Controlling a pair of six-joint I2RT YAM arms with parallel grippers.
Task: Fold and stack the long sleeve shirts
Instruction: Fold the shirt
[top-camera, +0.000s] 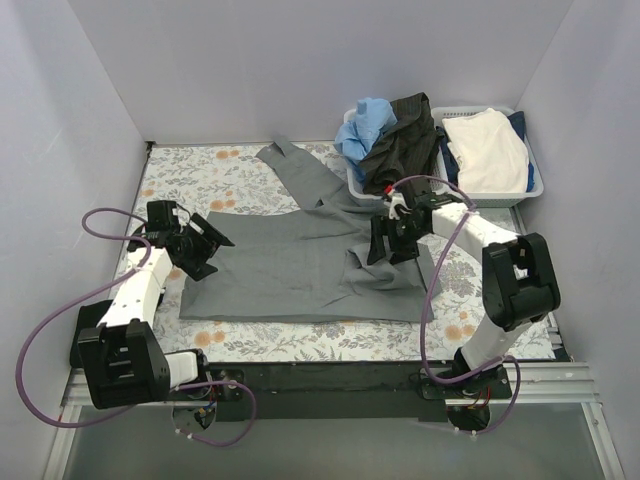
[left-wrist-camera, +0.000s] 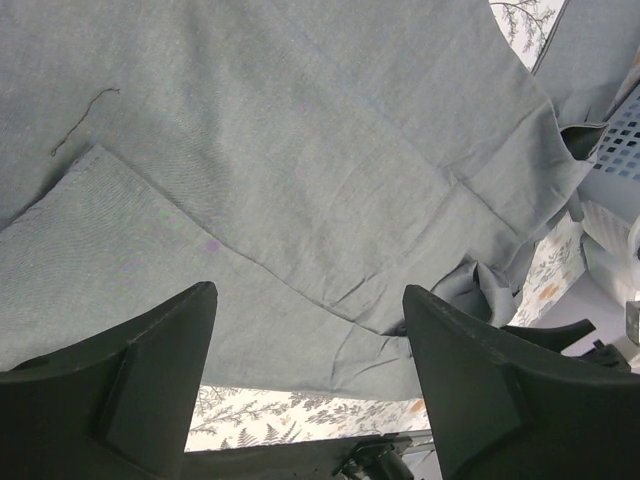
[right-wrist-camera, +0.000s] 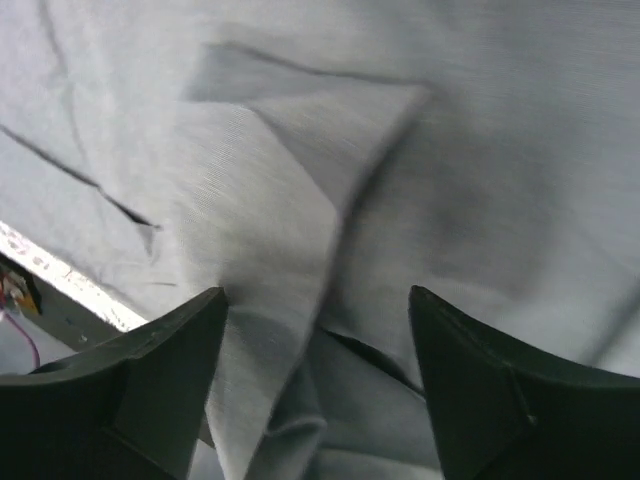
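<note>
The large mid-grey long sleeve shirt (top-camera: 290, 265) lies spread on the floral table cover, one sleeve (top-camera: 300, 170) running to the back. A flap (top-camera: 365, 268) near its right side is folded over and rumpled. The black shirt (top-camera: 405, 140) hangs over the rim of the left white basket. My left gripper (top-camera: 205, 245) is open over the shirt's left edge (left-wrist-camera: 300, 340). My right gripper (top-camera: 385, 245) is open just above the rumpled fold (right-wrist-camera: 300, 300). Both hold nothing.
Two white lattice baskets (top-camera: 530, 185) stand at the back right, with blue cloth (top-camera: 362, 125) and white cloth (top-camera: 485, 150). Grey walls close in the sides and back. A black rail (top-camera: 330, 380) runs along the near table edge.
</note>
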